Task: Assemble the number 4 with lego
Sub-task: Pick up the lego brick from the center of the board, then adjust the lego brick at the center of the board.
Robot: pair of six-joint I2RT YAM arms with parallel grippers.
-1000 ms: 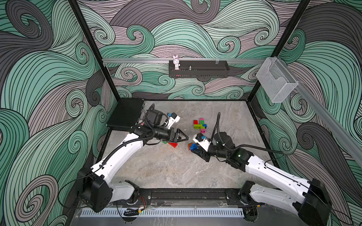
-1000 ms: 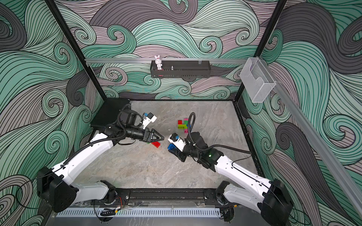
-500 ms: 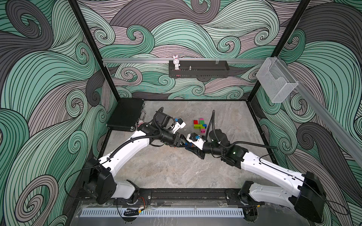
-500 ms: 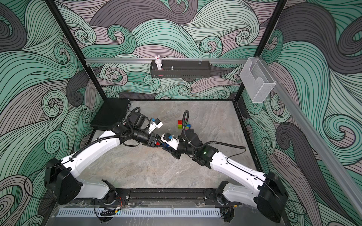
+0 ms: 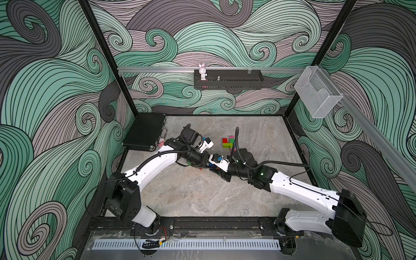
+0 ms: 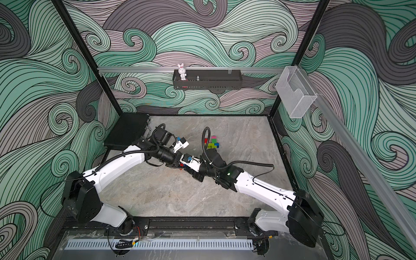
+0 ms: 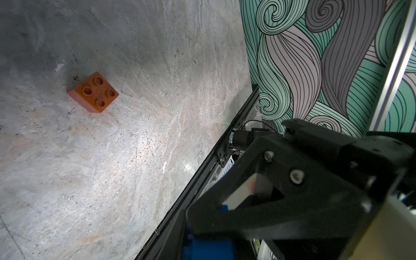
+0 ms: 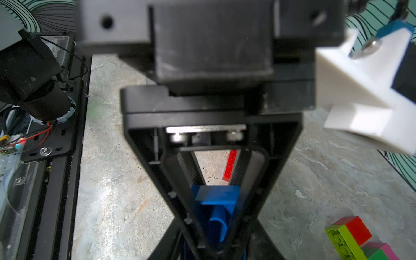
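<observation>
Blue brick (image 8: pixel 218 195) sits clamped between the closed left jaws — its far end lies between the right jaws, whose grip cannot be told; orange brick (image 7: pixel 93 92) rests well apart.

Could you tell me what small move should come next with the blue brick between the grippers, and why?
Probably open the right gripper wide and draw it back. The left gripper is shut on the blue brick, and the two grippers meet tip to tip, so the left seems able to carry it alone. The right's own grip is unclear.
</observation>
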